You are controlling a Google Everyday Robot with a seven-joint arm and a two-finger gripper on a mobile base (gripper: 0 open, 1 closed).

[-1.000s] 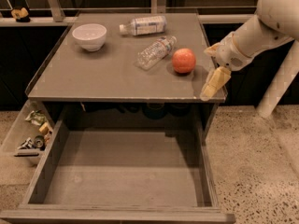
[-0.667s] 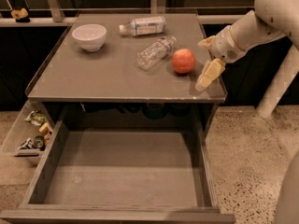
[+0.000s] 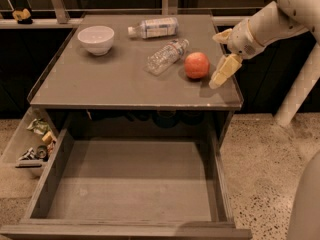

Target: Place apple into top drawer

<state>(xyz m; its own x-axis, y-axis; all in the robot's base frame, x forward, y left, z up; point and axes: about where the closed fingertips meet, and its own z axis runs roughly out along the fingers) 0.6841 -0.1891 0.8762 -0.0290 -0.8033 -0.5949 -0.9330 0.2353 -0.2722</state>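
Note:
The red-orange apple (image 3: 196, 65) rests on the grey tabletop (image 3: 110, 86) near its right edge. My gripper (image 3: 220, 54) hangs just to the right of the apple, with its pale yellow fingers (image 3: 225, 71) spread open and nothing held between them. One finger points down at the table beside the apple and the other sits higher, towards the back. The top drawer (image 3: 130, 181) is pulled out wide below the tabletop, and its flat grey bottom is bare.
A white bowl (image 3: 96, 39) stands at the back left of the tabletop. One plastic bottle (image 3: 155, 27) lies at the back and another (image 3: 167, 56) lies just left of the apple. A pale bin (image 3: 31, 146) with snack clutter sits low at the left.
My gripper has moved a little left and towards the back, closer to the apple's right side. The apple, bottles and drawer have not moved.

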